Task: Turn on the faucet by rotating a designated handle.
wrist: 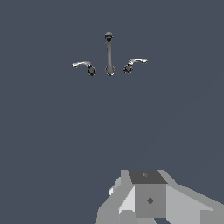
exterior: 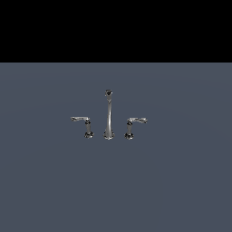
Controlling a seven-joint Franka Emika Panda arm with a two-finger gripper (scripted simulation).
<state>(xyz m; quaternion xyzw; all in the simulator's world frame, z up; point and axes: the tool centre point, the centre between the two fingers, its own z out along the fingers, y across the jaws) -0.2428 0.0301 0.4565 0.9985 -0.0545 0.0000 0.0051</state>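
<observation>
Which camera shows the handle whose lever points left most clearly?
The exterior view: the handle is seen side-on and larger, with its post and its lever arm pointing to that view's left both distinct. The wrist view shows the same handle smaller and from a higher angle, its post foreshortened, far from the hand.

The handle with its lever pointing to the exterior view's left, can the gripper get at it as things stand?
Probably yes. The handle stands apart from the spout, and in the wrist view nothing lies on the bare surface between it and the gripper.
</observation>
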